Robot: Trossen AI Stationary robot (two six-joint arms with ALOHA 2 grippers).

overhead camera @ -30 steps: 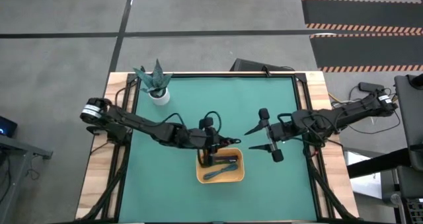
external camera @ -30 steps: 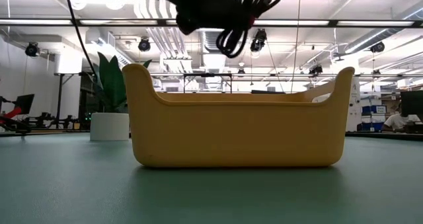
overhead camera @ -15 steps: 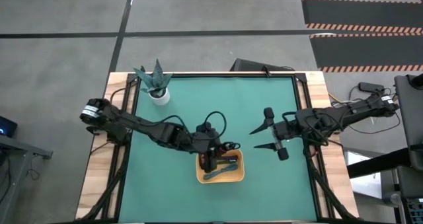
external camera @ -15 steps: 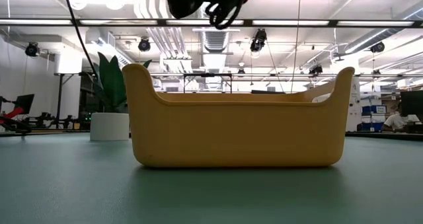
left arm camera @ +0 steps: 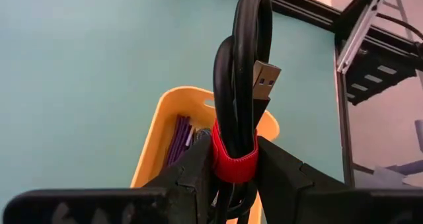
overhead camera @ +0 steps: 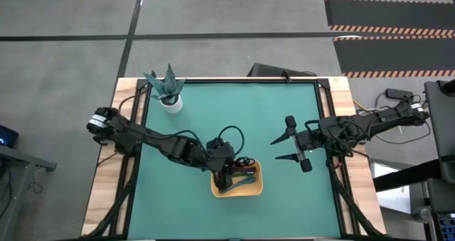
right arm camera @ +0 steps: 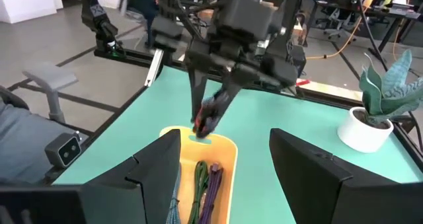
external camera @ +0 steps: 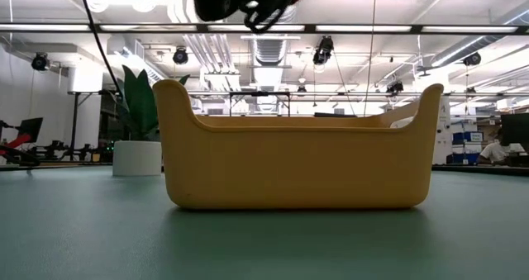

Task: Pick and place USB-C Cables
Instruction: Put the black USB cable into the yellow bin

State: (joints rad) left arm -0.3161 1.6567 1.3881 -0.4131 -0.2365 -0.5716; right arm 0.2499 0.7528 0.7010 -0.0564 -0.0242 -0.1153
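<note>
**Black cable clamped at red band, held over tray**

The left gripper (left arm camera: 232, 168) is closed on the black cable bundle (left arm camera: 241, 85), pinched at the red band (left arm camera: 234, 159) between both fingers (left arm camera: 198, 168). The loops and a USB plug (left arm camera: 266, 78) stick out past the fingertips; the rest of the coil is hidden behind the fingers.

Handling, judged: light, soft, floppy. The band is the only firm spot and keeps the coil together, so it is the right place to be gripped. Smooth jacket: slip is likely if a bare loop is pinched instead.

Position: the bundle is held in the air above the yellow tray (overhead camera: 245, 190), over the tray's back edge, clear of the rim. The tray sits near the table's front edge, about mid-width. Other cables (right arm camera: 206, 181) (green, purple-looking) are seen lying along the tray floor, not touched by the held bundle.

The right gripper (overhead camera: 283, 147) is parked half open, empty, over the mat (overhead camera: 234, 102) toward the table's right edge, well apart from the tray.
</note>
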